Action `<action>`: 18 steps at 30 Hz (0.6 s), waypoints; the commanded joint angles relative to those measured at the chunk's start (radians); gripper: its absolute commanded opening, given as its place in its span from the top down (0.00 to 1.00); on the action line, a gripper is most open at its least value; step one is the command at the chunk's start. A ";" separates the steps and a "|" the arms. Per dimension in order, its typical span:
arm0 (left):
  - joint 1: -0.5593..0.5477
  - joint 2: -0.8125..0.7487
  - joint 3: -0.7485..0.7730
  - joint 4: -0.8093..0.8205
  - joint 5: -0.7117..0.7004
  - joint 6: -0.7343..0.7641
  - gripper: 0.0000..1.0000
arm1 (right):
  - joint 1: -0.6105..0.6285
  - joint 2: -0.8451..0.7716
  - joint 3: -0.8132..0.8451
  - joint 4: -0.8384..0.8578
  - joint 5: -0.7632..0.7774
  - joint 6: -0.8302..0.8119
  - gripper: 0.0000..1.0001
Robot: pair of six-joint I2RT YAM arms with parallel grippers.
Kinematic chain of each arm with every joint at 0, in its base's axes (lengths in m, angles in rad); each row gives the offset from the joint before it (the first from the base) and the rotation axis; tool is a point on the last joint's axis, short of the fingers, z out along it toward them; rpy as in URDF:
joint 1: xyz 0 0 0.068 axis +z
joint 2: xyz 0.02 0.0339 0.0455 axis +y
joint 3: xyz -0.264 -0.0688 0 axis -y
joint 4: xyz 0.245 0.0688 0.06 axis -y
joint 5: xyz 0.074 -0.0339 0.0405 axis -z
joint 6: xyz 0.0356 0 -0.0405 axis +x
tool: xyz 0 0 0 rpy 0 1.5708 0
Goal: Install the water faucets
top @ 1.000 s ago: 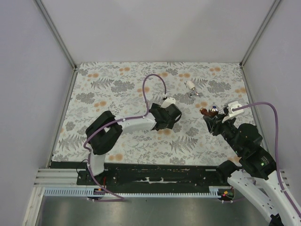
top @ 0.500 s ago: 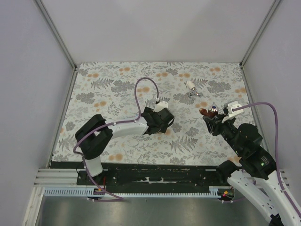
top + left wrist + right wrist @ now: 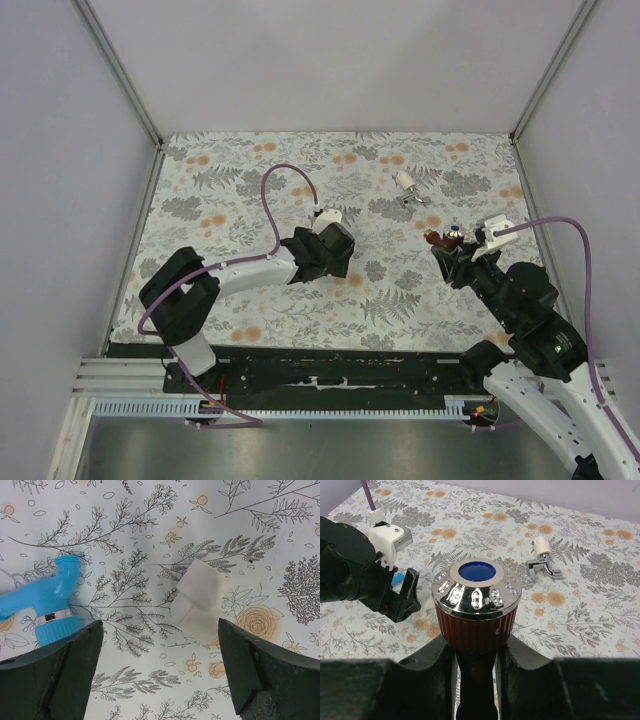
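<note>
Pincer of right arm clamped narrow on reddish-brown faucet, chrome-capped knob upward, above right side of tabletop. Left pincer spread wide, nothing held, low over tabletop's middle. Blue faucet lies just beside one finger. White pipe fitting seen between the fingers, flat on tabletop. White-silver faucet lies toward far edge, right of centre.

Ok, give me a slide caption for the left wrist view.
Open left hand above the floral tabletop, with a blue tap and a white fitting below.
</note>
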 commanded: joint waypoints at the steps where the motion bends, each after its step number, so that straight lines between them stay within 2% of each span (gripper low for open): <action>1: -0.002 -0.043 -0.018 0.048 0.010 -0.052 0.00 | 0.000 -0.017 0.013 0.021 0.000 -0.007 1.00; 7: -0.004 -0.037 -0.033 0.065 0.036 -0.064 0.00 | 0.000 -0.005 0.013 0.021 -0.006 -0.006 1.00; 18: 0.002 -0.071 -0.070 0.034 -0.065 -0.065 0.00 | -0.001 -0.012 0.013 0.019 -0.003 -0.006 1.00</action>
